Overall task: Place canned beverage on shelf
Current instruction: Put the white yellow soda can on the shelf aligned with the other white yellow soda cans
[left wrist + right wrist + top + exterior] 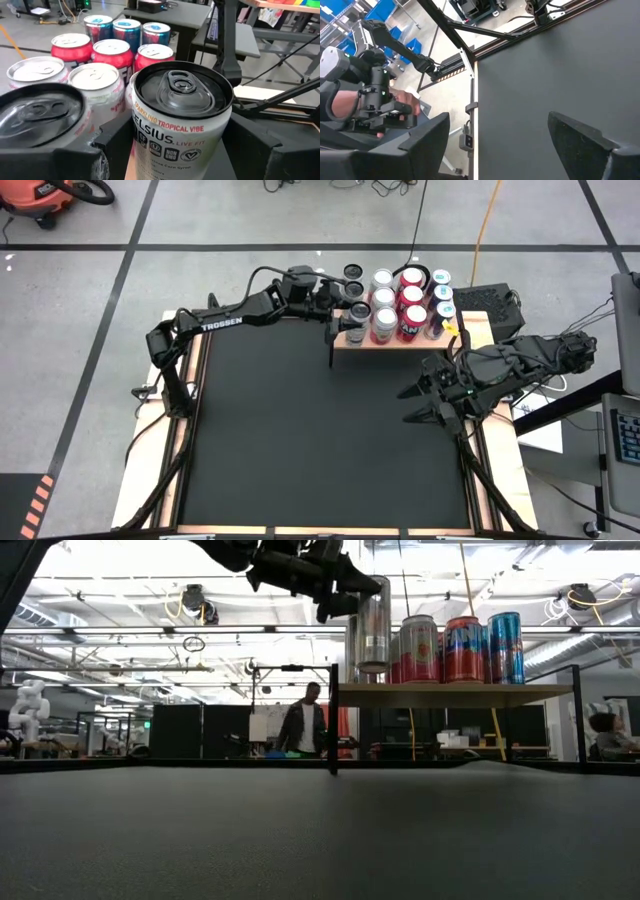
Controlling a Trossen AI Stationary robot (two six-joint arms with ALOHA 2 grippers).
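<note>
Black desk [320, 430] fills the high view's middle, with the light-wood shelf [395, 337] at its upper right edge. Above the shelf's left end, the left gripper [355, 602] clamps a silver can [177, 120] reading "CELSIUS", "SPARKLING TROPICAL VIBE", beside the shelved cans [412, 302]. At centre right, the right gripper [412, 405] hangs open and empty.

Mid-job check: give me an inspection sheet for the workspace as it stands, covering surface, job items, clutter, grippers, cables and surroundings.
Surface: black table mat, bare.
Job's things: shelf at the table's far edge, carrying upright silver, red and blue cans; a silver Celsius can is held upright above the shelf's left end.
Clutter: nothing seen.
Grippers: left gripper shut on the Celsius can; right gripper open, empty, over the mat's right side.
Cables: orange cable and dark cords on the floor beyond the table.
Surroundings: a person standing in the room behind; a red vacuum on the floor.
</note>
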